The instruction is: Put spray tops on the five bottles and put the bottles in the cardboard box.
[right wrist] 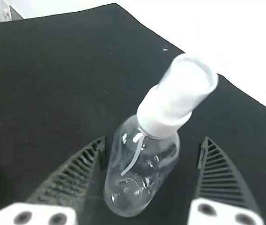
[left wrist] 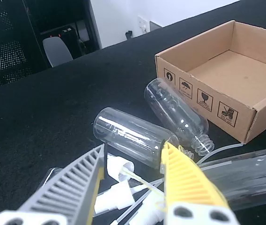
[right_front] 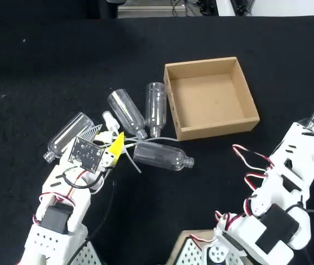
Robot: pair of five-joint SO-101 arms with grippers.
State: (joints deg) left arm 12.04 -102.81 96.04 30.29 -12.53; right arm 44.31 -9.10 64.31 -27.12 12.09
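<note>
The black surface (right_front: 46, 66) carries everything. In the high view the cardboard box (right_front: 218, 130) sits open side up, ahead of the left gripper (right_front: 106, 139) and beyond the bottles, well apart from the right arm (right_front: 289, 182). The left wrist view adds the box's printed side wall and its bare floor.

Four uncapped bottles lie on their sides around the left gripper. From above, the outer bottle (right_front: 68, 135) lies just outside the grey finger. The middle bottle (right_front: 126, 113) and the box-side bottle (right_front: 155, 107) lie ahead of the fingertips with their necks pointing back toward the gripper, the latter just beside the box wall. The crosswise bottle (right_front: 162, 156) lies off the yellow finger's side, its neck pointing toward the right arm. The left wrist view brings the threaded neck of the box-side bottle (left wrist: 177, 112) in close.

The right wrist view has the capped bottle (right wrist: 140, 183) between the fingers of the right gripper (right wrist: 154, 140). These are spread wide, with a clear gap on either side. Its fitted spray top (right wrist: 177, 98) is nearer the camera than its base, and a dip tube (right wrist: 132, 157) runs inside.

The left gripper's fingers are apart. Loose white spray tops (left wrist: 116, 171) lie in the gap between them; whether a finger touches them I cannot tell.
</note>
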